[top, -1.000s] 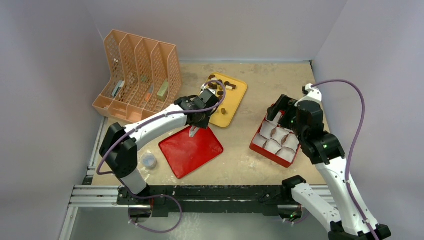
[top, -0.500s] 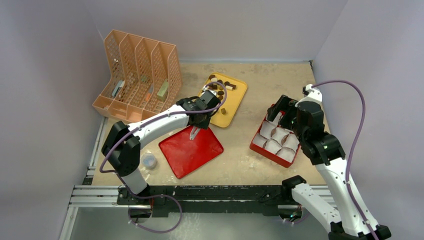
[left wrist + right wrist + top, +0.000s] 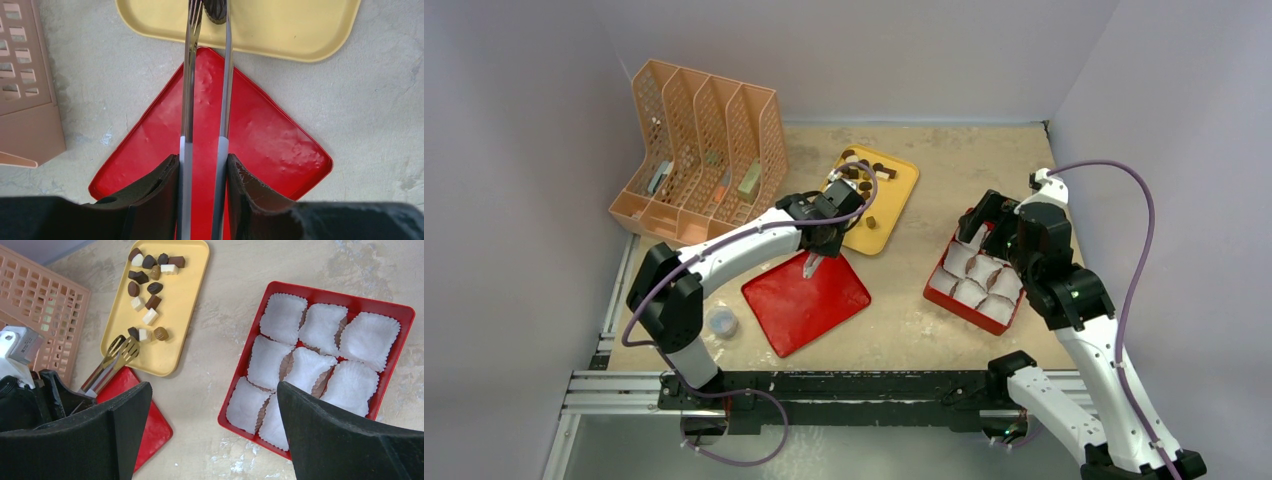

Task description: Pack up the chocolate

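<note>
The chocolate [image 3: 150,287] lies as several small dark, tan and white pieces on a yellow tray [image 3: 175,315], also seen in the top view as chocolate [image 3: 861,172] on the tray [image 3: 894,200]. My left gripper [image 3: 202,162] is shut on metal tongs [image 3: 187,100], whose tips reach over the tray's near edge on either side of a dark brown piece [image 3: 215,10]; whether they pinch it is unclear. From above, the left gripper [image 3: 817,245] hangs between tray and red lid. My right gripper [image 3: 212,390] is open and empty above the red box [image 3: 325,292] of white paper cups [image 3: 282,317].
A flat red lid [image 3: 809,300] lies under the left gripper near the table's front. A peach file organizer [image 3: 699,150] stands at the back left. A small clear cup [image 3: 721,321] sits by the left arm's base. Walls close in on both sides.
The left jaws have squeezed the tongs a little narrower. Both arms have hardly moved.
</note>
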Controlling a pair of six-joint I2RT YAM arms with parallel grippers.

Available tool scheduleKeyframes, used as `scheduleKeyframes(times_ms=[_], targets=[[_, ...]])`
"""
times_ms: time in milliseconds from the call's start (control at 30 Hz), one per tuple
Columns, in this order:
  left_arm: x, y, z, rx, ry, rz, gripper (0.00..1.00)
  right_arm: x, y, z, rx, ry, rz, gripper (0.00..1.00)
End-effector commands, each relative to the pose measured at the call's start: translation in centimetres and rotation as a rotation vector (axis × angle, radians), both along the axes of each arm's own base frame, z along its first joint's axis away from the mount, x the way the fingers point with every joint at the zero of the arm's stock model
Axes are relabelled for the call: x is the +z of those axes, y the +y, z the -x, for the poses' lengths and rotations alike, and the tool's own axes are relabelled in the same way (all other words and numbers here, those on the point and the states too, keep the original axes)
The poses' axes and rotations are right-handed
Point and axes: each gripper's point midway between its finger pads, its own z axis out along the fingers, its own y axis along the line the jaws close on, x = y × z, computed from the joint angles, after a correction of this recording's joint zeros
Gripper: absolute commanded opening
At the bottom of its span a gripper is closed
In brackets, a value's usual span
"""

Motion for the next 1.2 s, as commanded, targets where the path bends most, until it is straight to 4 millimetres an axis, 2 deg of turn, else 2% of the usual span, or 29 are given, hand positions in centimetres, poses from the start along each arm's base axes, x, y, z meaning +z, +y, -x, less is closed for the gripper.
scheduleKeyframes(times_ms=[0, 300, 433, 667, 800, 1167], targets=[[4.7, -0.7, -1.0, 0.015, -0.092, 0.096, 0.27, 0.9, 0.1, -0.2, -0.002, -0.038, -0.019, 0.97], [7.4, -1.8, -1.1, 0.000, -0.125, 0.181, 0.26, 1.3, 0.1, -0.2, -0.001, -0.048, -0.023, 0.97], [8.2, -3.2, -1.2, -0.029, -0.126, 0.240, 0.25, 2.0, 0.1, -0.1, 0.008, -0.066, -0.019, 0.97], [11.2, -9.1, -0.8, -0.166, -0.113, 0.473, 0.25, 2.3, -0.2, 0.8, 0.000, -0.080, -0.027, 0.97], [12.3, -11.9, -0.8, -0.215, -0.133, 0.539, 0.24, 3.6, -0.8, 1.0, -0.017, -0.124, -0.026, 0.97], [13.4, -20.6, -0.9, -0.351, -0.144, 0.720, 0.23, 5.8, -2.3, 2.7, -0.071, -0.190, -0.030, 0.96]])
